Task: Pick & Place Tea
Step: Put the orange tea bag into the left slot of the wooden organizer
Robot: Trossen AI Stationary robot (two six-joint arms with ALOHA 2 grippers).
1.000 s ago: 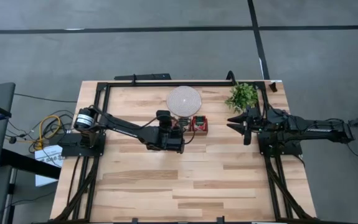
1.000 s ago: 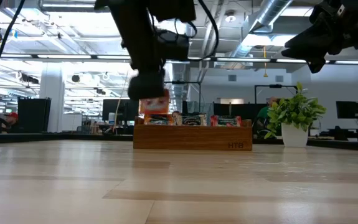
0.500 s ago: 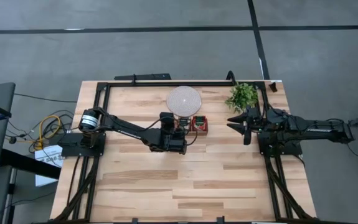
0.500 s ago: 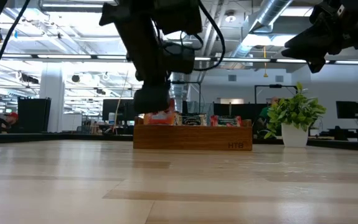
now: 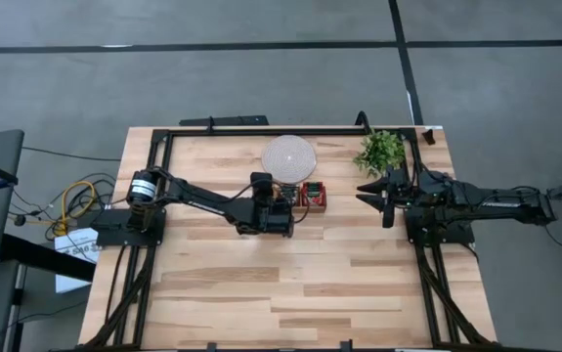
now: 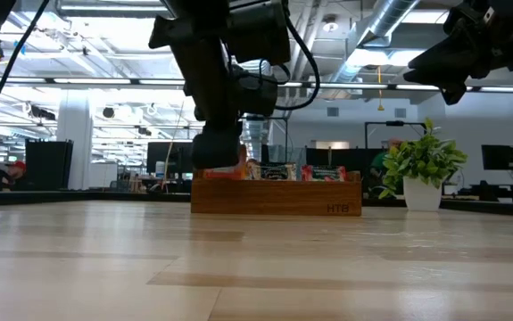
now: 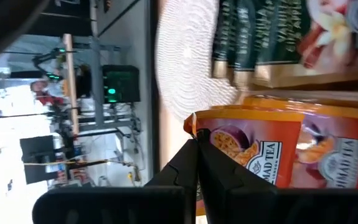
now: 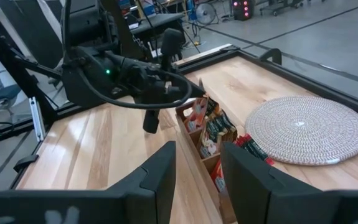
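A brown wooden tray (image 5: 313,197) holding several tea sachets stands near the far middle of the table, next to a round white woven disc (image 5: 289,158). My left gripper (image 6: 217,152) hovers over the tray's (image 6: 274,196) left end, shut on a red-orange tea sachet (image 7: 253,149). More sachets, orange and tan with green bands (image 7: 259,37), stand upright in the tray. My right gripper (image 8: 197,180) waits open at the table's right side, above the surface, touching nothing. My left gripper pinches the orange sachet by one edge near a corner (image 7: 195,126) between its two shut fingers. The fingers slant downward from the table's left side. The sachet (image 6: 223,168) hangs below the fingers, its lower part level with the tray's rim.
A small potted plant (image 5: 381,150) stands at the far right, close to my right gripper. A black frame (image 5: 261,131) runs along the table's far edge and sides. The near half of the wooden table (image 5: 290,293) lies bare.
My left gripper has gone down toward the tray's left end with the orange sachet, staying shut on it. The sachet hung clear above the tray before and now sits lower, at the tray's rim.
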